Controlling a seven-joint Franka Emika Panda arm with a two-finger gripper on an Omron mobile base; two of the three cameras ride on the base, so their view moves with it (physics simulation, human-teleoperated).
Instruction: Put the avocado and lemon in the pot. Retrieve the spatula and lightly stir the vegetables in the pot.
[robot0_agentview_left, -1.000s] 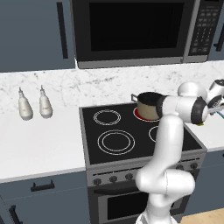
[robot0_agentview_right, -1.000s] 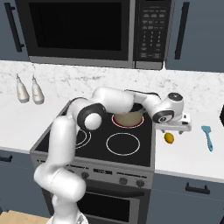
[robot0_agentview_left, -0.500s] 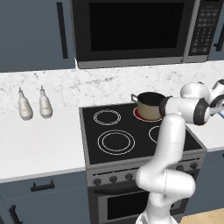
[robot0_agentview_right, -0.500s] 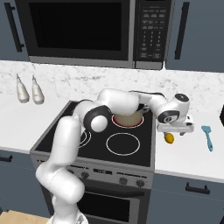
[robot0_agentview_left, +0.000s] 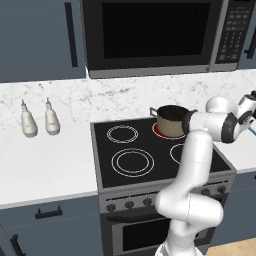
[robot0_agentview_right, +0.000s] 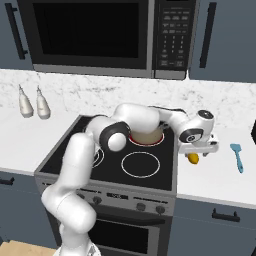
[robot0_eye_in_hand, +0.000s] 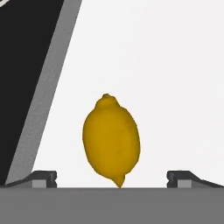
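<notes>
White arm far right, claw (robot0_agentview_right: 198, 151) spread wide, empty, over lemon (robot0_eye_in_hand: 111, 140).

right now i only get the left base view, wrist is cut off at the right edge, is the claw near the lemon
Observer: Yes. In the right base view the claw hangs just above the lemon, on the white counter right of the stove.
Operator: open or shut
Observer: Open. The hand view shows the lemon lying between the two fingertips, neither touching it.
Operator: where's the spatula
Observer: The spatula lies flat on the same counter, further right of the lemon, apart from it.
</notes>
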